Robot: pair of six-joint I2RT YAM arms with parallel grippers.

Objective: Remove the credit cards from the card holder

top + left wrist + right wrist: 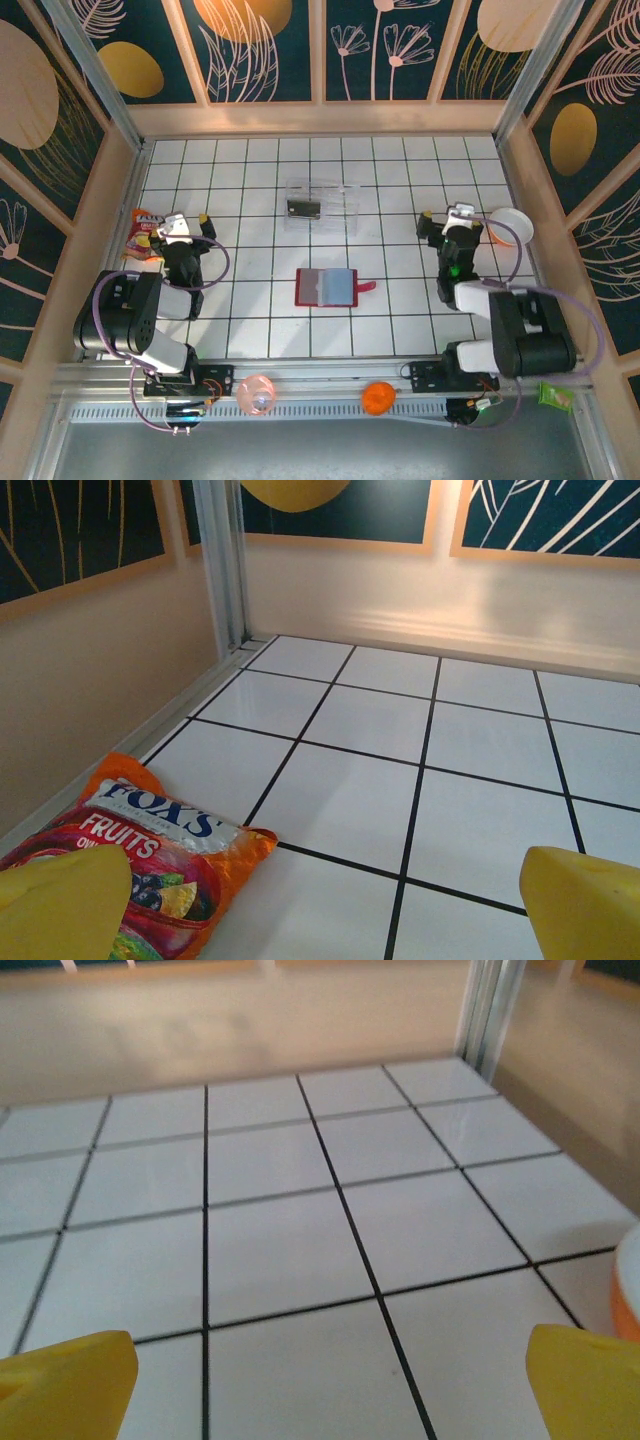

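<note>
My left pincer (320, 910) and right pincer (320, 1380) gape wide and empty, well to either side of the card holder (326, 287), which lies open on the desk (250, 330), while one dark credit card (303, 208) sits in the clear tray (340, 195) beyond it, and I cannot tell whether others remain pocketed.

- Centre of table (400, 330): wallet (326, 287), flat, between the two arms.
- Behind wallet, apart from it: tray (340, 200), with card (303, 208) in its left part.
- Left of wallet: left gripper (178, 220), with sweets bag (143, 236) just to its left, near the side wall.
- Right of wallet: right gripper (457, 214), with bowl (509, 227) just to its right.
- On front rail, before wallet: ball (256, 394) to the left, second ball (377, 397) to the right.
- Far right end of rail, beside right arm's base: packet (556, 396).
</note>
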